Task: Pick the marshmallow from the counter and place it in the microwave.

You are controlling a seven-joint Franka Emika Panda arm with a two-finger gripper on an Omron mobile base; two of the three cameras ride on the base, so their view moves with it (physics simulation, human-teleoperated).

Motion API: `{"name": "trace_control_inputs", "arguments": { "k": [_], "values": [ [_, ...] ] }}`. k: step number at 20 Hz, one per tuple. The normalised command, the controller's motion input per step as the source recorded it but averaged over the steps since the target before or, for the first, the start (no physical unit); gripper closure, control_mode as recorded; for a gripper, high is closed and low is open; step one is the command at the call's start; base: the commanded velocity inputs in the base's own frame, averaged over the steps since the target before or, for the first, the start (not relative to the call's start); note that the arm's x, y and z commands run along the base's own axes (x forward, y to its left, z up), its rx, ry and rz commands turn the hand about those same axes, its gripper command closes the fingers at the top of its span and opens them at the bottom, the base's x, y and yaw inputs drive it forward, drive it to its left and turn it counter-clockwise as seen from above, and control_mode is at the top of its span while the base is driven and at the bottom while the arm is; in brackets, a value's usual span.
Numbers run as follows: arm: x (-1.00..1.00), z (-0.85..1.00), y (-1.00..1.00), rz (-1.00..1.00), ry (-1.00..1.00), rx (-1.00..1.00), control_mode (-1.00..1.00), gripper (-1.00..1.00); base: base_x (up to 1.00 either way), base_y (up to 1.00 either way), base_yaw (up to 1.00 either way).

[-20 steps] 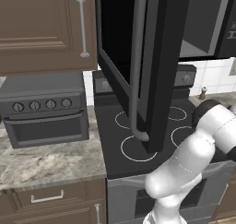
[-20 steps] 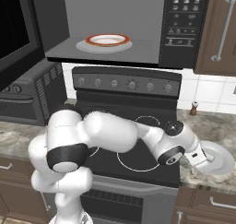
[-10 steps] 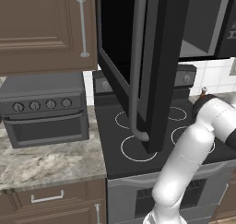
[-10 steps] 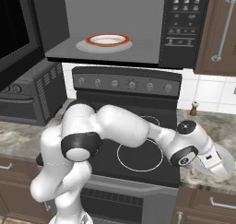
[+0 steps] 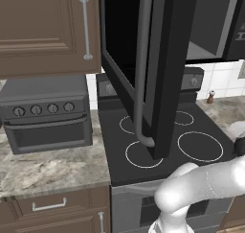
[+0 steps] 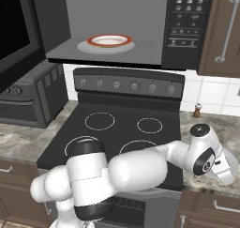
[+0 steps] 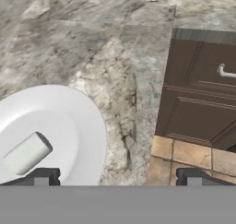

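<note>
Left base view: microwave [image 5: 162,59] door hangs wide open over the black stovetop [image 5: 158,141], its curved grey handle [image 5: 141,74] facing the camera. Grey toaster oven [image 5: 45,112] sits on the worktop [image 5: 48,167] to the left. The white arm [image 5: 206,189] reaches off to the right edge.

Right base view: the microwave cavity holds an orange-rimmed plate [image 6: 110,40] on its turntable. The arm stretches across the stovetop to the right-hand worktop [image 6: 232,128]. A small pepper shaker [image 6: 198,110] stands near the wall tiles.

Hand view: gripper [image 7: 117,177] jaws spread wide, holding nothing. Marshmallow [image 7: 26,153], a pale cylinder on its side, lies on a white plate [image 7: 60,126] on the worktop, near the left fingertip [image 7: 40,177]. Brown cabinet fronts [image 7: 200,89] and tiled floor [image 7: 189,158] lie past the worktop edge.
</note>
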Motion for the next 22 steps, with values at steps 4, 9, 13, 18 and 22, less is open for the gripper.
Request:
{"name": "trace_control_inputs", "arguments": {
  "k": [4, 9, 13, 18, 22],
  "values": [
    [0.00, 0.00, 0.00, 0.01, 0.05, 0.09, -1.00, -1.00, 0.00, 0.00, 0.00],
    [0.06, 0.00, 0.00, 0.05, 0.03, 0.07, -1.00, -1.00, 0.00, 0.00, 0.00],
    [0.21, 0.00, 0.00, 0.06, 0.02, 0.04, -1.00, -1.00, 0.00, 0.00, 0.00],
    [0.36, -0.02, 0.00, 0.07, 0.00, 0.04, -1.00, -1.00, 0.00, 0.00, 0.00],
    [0.54, -0.16, 0.00, 0.08, 0.00, 0.04, -1.00, -1.00, 0.00, 0.00, 0.00]
  ]
}}
